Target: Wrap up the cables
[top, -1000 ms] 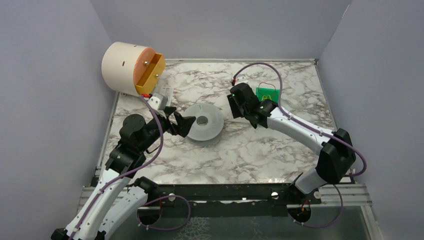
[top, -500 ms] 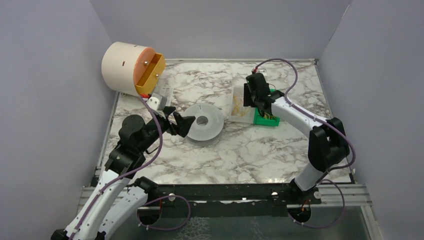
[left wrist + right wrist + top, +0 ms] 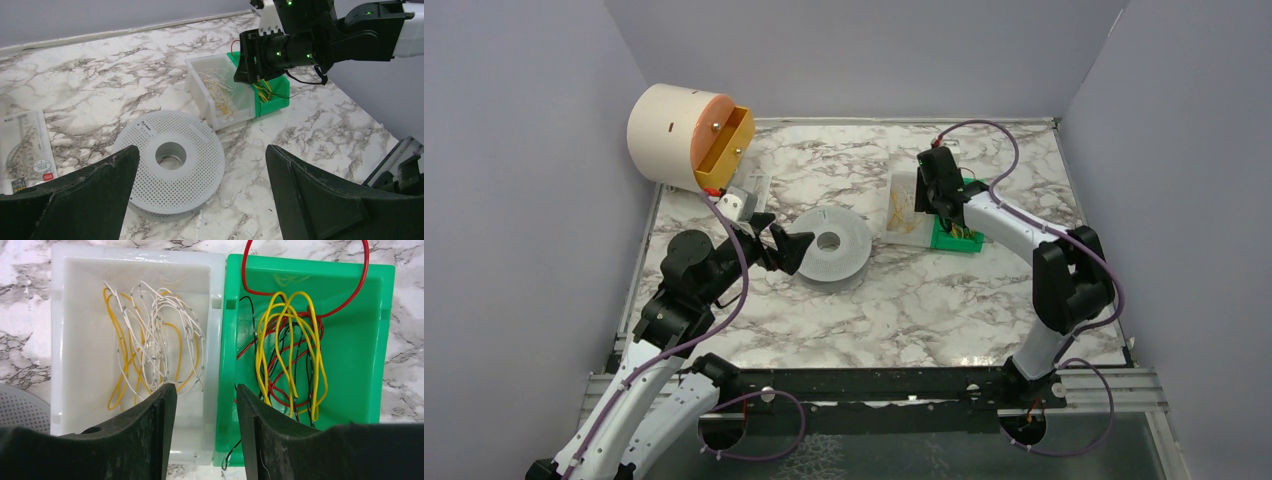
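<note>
The cables lie in two bins. Thin yellow and white wires (image 3: 150, 340) are in the white bin (image 3: 65, 315). Yellow, red and black wires (image 3: 287, 350) are in the green bin (image 3: 350, 340). My right gripper (image 3: 206, 390) is open and empty, hovering over the wall between the two bins; it also shows in the top view (image 3: 932, 205). My left gripper (image 3: 202, 150) is open wide and empty, just left of a grey perforated spool (image 3: 150, 185) lying flat on the marble table; it also shows in the top view (image 3: 782, 240).
A cream cylinder with an orange face and a yellow drawer (image 3: 679, 135) stands at the back left. A printed packet (image 3: 27, 145) lies left of the spool. Purple-grey walls close in the table on three sides.
My right arm has swung back and to the right and come lower over the two bins, uncovering the white bin. The left arm and spool have not moved.
</note>
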{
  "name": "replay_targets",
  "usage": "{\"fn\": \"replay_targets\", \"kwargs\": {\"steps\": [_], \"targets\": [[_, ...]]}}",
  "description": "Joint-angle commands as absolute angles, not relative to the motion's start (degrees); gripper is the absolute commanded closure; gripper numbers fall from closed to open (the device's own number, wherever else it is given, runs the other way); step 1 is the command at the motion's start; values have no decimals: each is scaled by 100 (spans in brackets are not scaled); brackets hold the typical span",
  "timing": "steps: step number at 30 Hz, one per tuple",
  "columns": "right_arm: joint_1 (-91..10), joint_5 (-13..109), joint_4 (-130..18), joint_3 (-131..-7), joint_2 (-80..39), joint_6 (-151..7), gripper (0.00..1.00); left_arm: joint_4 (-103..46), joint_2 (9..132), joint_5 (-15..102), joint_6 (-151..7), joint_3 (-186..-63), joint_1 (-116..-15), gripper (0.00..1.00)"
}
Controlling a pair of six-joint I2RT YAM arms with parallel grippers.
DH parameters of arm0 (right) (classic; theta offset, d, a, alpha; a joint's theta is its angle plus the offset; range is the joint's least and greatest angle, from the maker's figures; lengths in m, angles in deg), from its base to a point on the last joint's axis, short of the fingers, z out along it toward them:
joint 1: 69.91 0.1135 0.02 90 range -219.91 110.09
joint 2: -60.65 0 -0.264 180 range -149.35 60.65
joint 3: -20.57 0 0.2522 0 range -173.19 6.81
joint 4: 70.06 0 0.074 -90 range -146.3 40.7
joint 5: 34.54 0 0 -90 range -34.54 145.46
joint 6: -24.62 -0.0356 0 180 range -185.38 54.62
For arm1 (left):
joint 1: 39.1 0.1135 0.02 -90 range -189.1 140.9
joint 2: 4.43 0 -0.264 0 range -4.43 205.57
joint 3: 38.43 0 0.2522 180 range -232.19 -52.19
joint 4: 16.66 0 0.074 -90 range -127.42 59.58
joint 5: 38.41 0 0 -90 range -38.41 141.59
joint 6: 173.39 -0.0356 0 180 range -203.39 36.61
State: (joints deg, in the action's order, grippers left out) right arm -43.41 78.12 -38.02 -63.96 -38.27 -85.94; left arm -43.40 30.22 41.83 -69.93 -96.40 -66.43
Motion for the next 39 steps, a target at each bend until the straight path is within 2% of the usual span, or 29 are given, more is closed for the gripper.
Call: {"fn": "replay_targets", "kwargs": {"steps": [1, 8, 14, 18, 22, 26, 28, 30, 35, 39], "targets": [[-4381, 7796, -3986, -6365, -4071, -8633, 49, -4332, 2970, 4263, -7029, -9605, -6608, 1], [-4433, 7736, -4074, -6330, -4169, -8610, 57, -4327, 2997, 4263, -7029, -9605, -6608, 1], [-4433, 7631, -4128, -6328, -4225, -8521, 79, -4331, 3008, 4263, -7038, -9606, -6608, 1], [-4442, 7698, -4127, -6417, -4228, -8349, 90, -4329, 3015, 4263, -7038, -9605, -6608, 1], [-4442, 7485, -4217, -6540, -4233, -8093, 95, -4331, 3019, 4263, -7038, -9605, -6608, 1], [-4442, 7153, -4173, -6753, -4322, -7997, 96, -4329, 3028, 4255, -7038, -9610, -6609, 1], [-4442, 7026, -4130, -6838, -4406, -7994, 96, -4331, 3032, 4257, -7038, -9609, -6608, 1], [-4442, 7031, -4030, -6944, -4500, -8048, 90, -4329, 3029, 4254, -7038, -9612, -6608, 1], [-4442, 7100, -3939, -7075, -4497, -8083, 57, -4334, 3029, 4254, -7038, -9606, -6608, 1], [-4442, 7296, -3772, -7208, -4375, -8085, 51, -4332, 3046, 4254, -7038, -9608, -6611, 1]]}}
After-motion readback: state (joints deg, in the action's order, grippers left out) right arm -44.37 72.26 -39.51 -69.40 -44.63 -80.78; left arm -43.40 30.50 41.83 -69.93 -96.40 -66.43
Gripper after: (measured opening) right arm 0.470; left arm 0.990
